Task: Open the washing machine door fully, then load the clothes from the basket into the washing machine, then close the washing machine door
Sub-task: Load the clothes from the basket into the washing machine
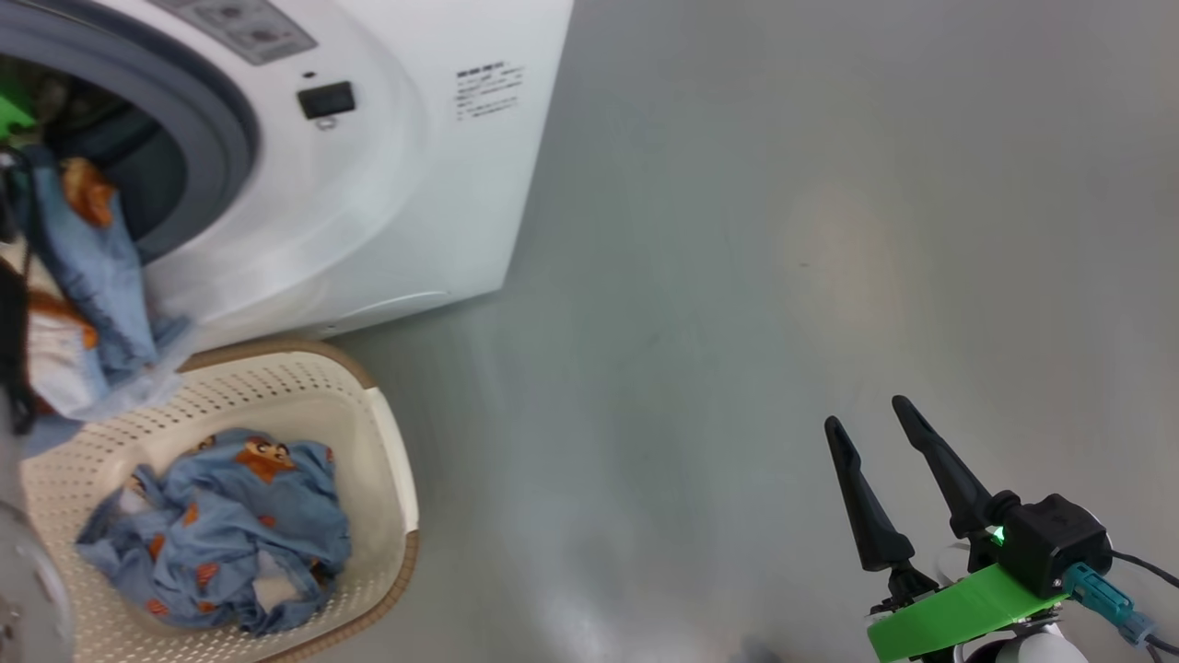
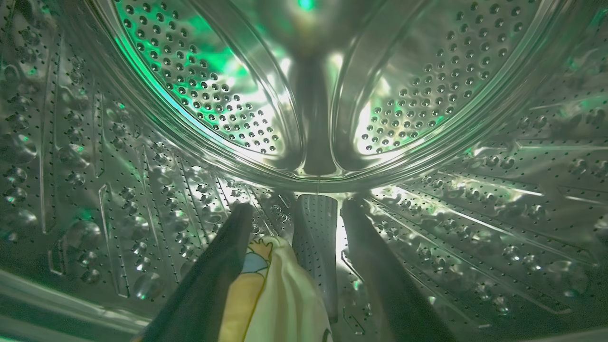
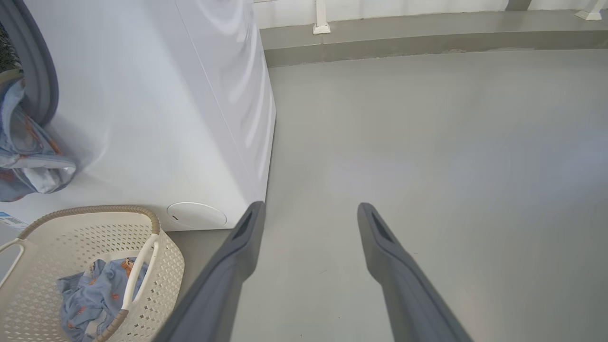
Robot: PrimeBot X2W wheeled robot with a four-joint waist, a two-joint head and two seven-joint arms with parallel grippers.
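Left gripper (image 2: 297, 206): inside the washing machine's drum (image 2: 142, 190), its fingers pointing at the perforated back wall, low over the drum's bottom.
Left claw: the fingers stand wide apart and pinch nothing. A cream-yellow cloth (image 2: 280, 294) with a cartoon print lies between them, leaning on the inner face of one finger.
Right gripper (image 1: 868, 414): low at the near right, well away from the machine, fingers pointing out over the bare floor (image 1: 783, 276).
Right claw: spread wide and empty.
Washing machine (image 1: 387, 212): far left, its opening ringed by a grey gasket (image 1: 216, 120).
Hanging blue cloth (image 1: 97, 267): drapes out of the opening over the gasket's lower lip and down the white front, its end above the basket's far rim.
Basket (image 1: 387, 479): on the floor, near left, just in front of the machine's base.
Blue cloth in the basket (image 1: 230, 525): a crumpled piece with orange prints, lying on the basket's bottom.
In the way: a ribbed drum paddle (image 2: 316, 237) runs along the drum's bottom between the left fingers, just beyond the cream-yellow cloth.
Edges: the machine's right front corner stands beside the right gripper's left finger in the right wrist view. A low kerb (image 3: 427, 40) bounds the floor at the far side.
Open room: the grey floor to the right of the machine and basket.
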